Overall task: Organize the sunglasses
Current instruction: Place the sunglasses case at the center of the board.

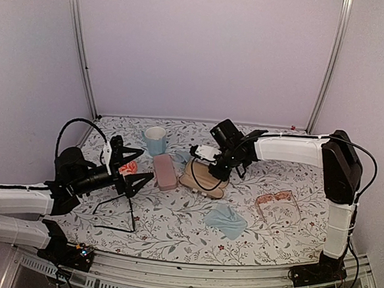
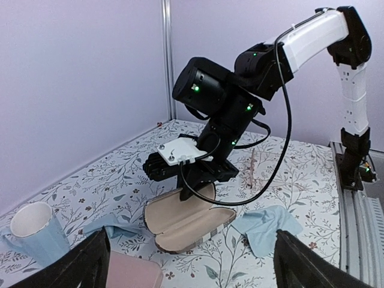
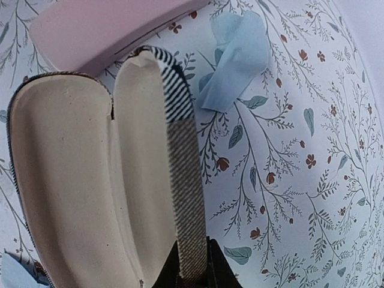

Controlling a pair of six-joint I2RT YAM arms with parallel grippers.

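While the right pincer [image 3: 192,271] is clamped shut on the striped rim of the open case [image 3: 66,180], holding it open on the bench [image 1: 172,238] with its pale lining showing, the left pincer [image 1: 131,167] hangs with its jaws spread wide and nothing between them. It is just beyond the black wire sunglasses [image 1: 117,211], which lie on the bench on the left side, near that arm. The pinkish-tan sunglasses [image 1: 278,206] lie well apart on the right side, near a blue cloth [image 1: 226,221]. Neither pair is in a case yet, so the task looks to be at an early stage. The step in hand seems to be moving the right pincer's half of the open case. To fetch the black pair well after that, the left pincer should come down over the bridge or the hinge corner of the frame rather than a lens. It should close gently, since thin wire will likely bend or slip, then lift straight up so the temples do not drag. The carry has to clear the closed pink case [image 1: 165,172], which lies just beside the open case on the left arm's side, and the cup [image 1: 155,140] behind it. The right pincer should hold its half of the case steady until the glasses are laid flat in the lining, clear of its fingers.
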